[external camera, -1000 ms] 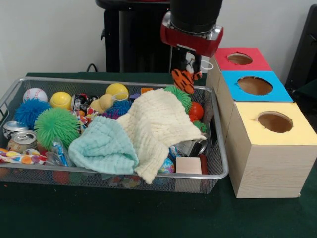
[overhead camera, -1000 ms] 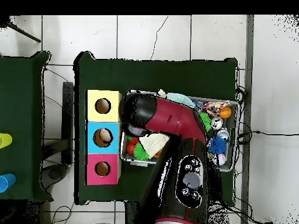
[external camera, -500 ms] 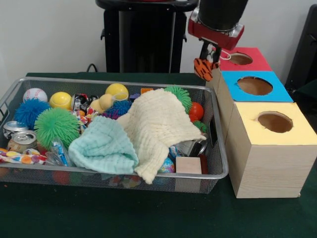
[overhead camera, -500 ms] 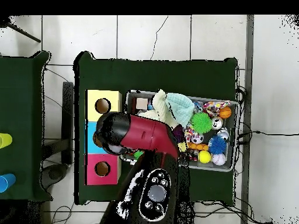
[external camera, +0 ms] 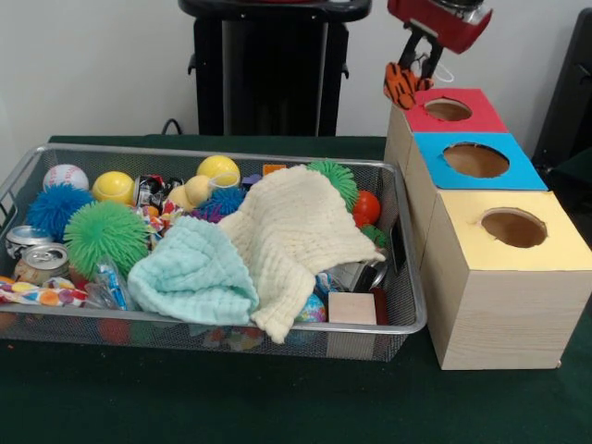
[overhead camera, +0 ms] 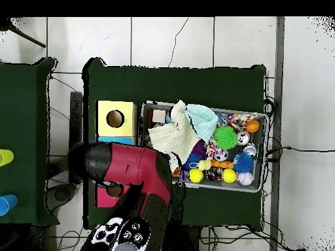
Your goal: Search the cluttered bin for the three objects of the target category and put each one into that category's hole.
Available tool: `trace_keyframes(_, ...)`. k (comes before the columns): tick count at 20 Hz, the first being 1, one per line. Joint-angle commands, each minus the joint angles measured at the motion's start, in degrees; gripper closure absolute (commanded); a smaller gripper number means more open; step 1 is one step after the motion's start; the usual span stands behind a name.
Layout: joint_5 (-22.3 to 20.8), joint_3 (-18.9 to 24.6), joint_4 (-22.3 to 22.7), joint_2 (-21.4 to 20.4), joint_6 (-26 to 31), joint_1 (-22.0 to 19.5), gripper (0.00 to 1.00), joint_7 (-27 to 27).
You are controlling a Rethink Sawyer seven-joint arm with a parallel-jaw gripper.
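Orange-and-black striped, the tiger toy [external camera: 400,85] hangs clenched in our gripper [external camera: 413,67] just left of the red box's hole [external camera: 448,110], clear of the wire bin [external camera: 407,277]. We judge the drop-off step underway; next we centre over that hole and release. Our arm reaches down from above.

Light: bright, even, diffuse | Shadows: soft, faint beneath the wire bin [external camera: 407,305] and beside the boxes [external camera: 490,305] on the dark tabletop [external camera: 277,398] | Glare: none strong (small sheen on the cans [external camera: 42,262]) | Focus: front view slightly soft; arm [overhead camera: 131,173] in overhead view smeared.
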Motion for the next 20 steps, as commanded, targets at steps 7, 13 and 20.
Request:
trace_keyframes(7, 12.4, 6.9, 11.9, -1.8, 2.9, -2.5, 1.0, 15.2)
trace_keyframes(13, 14.6, 7.2, 13.2, -0.3, 0.7, -2.3, 1.0, 14.0)
trace_keyframes(20, 14.4, 7.3, 13.0, 3.0, 0.6, -6.2, 1.0, 10.4)
